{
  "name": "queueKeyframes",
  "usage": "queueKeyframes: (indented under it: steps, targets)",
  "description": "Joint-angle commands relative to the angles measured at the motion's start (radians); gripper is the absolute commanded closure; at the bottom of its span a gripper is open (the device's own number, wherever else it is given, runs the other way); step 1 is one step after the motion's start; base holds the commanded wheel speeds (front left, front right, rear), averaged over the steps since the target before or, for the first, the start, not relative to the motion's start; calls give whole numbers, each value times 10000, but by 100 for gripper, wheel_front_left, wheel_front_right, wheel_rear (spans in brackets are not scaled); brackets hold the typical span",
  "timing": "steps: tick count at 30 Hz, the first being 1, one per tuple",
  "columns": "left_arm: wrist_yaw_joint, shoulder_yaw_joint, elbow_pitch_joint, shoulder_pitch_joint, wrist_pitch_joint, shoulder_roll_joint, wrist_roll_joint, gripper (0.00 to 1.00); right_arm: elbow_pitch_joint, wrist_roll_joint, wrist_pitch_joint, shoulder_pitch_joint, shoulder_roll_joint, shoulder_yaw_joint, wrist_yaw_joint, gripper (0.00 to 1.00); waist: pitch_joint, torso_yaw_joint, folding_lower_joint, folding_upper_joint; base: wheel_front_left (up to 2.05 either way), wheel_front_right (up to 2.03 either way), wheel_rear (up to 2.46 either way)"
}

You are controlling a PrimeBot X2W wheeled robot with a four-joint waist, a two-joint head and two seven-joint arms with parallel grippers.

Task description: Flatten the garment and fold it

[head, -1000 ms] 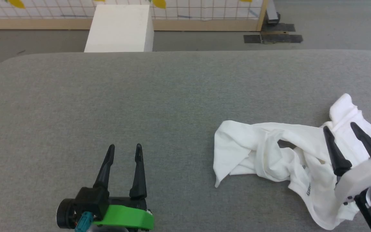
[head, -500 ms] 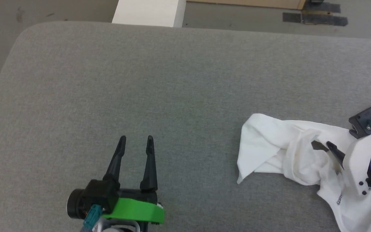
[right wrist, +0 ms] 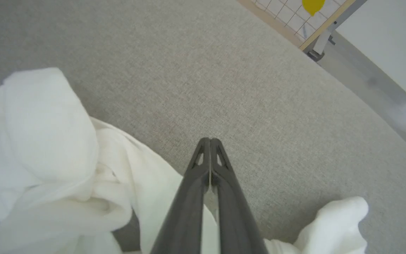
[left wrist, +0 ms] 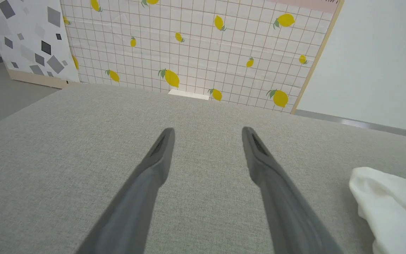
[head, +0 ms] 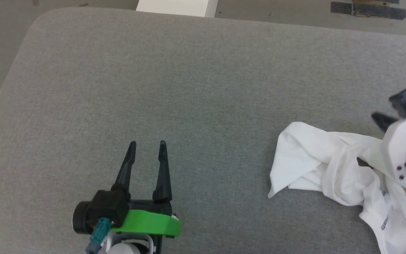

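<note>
Since a second ago, the right gripper (right wrist: 210, 141) has been swung round at the right edge of the head view. Its two dark fingers, then spread above the cloth, are now being held pressed together along their length. No fabric is being pinched between them, since the tips are being shown bare over the grey cloth-covered table (head: 189, 70). The head camera has also been tilted down, so the shift of the whole scene is not being counted as movement of the things.

The garment (head: 312, 158) is being left crumpled at the right side of the table, bunched in folds beneath and beside the right gripper. In the right wrist view the garment (right wrist: 48, 123) is being seen heaped to the left of the fingers.

The left gripper (head: 146, 144) is being held well apart from the garment, over bare table, with its fingers spread and nothing between them. A white box (head: 176, 7) is being shown beyond the far edge.
</note>
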Motion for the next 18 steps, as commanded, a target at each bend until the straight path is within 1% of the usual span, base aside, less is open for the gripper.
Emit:
queueKeyframes:
  steps: [1,5,8,11,15,16,17,18]
  targets:
    - [-16,84,-7,0,-38,-26,4,0,5,-22,-259,-277,136,-225,-17,100,-351,-346,-1,0,0,0,0]
    - [-103,320,1,191,-38,-26,93,0,-178,-240,-1119,-563,505,-1357,-17,100,-773,-785,-1,0,0,0,0]
    - [-159,489,-16,342,-38,-26,162,0,-554,-491,-1487,-304,746,-2456,-17,100,-970,-1085,-1,0,0,0,0]
    - [-226,671,-67,494,-38,-26,244,0,-1267,-807,-1577,553,1078,-3773,-17,100,-1055,-1411,-1,0,0,0,0]
    - [-284,826,-176,582,-38,-26,305,0,-2209,-834,-1299,1773,1618,-4620,-17,100,-935,-1753,-1,0,0,0,0]
    - [-302,827,-190,574,-38,-26,319,0,-2386,-839,-1272,1984,1745,-4725,-17,81,-883,-1796,-1,0,0,0,0]
    - [-319,821,-198,552,-38,-26,331,0,-2594,-817,-1273,2195,1915,-4794,-17,45,-817,-1849,-1,0,0,0,0]
    - [-329,807,-201,524,-38,-26,336,0,-2740,-792,-1292,2324,2064,-4857,-17,0,-764,-1880,-1,0,0,0,0]
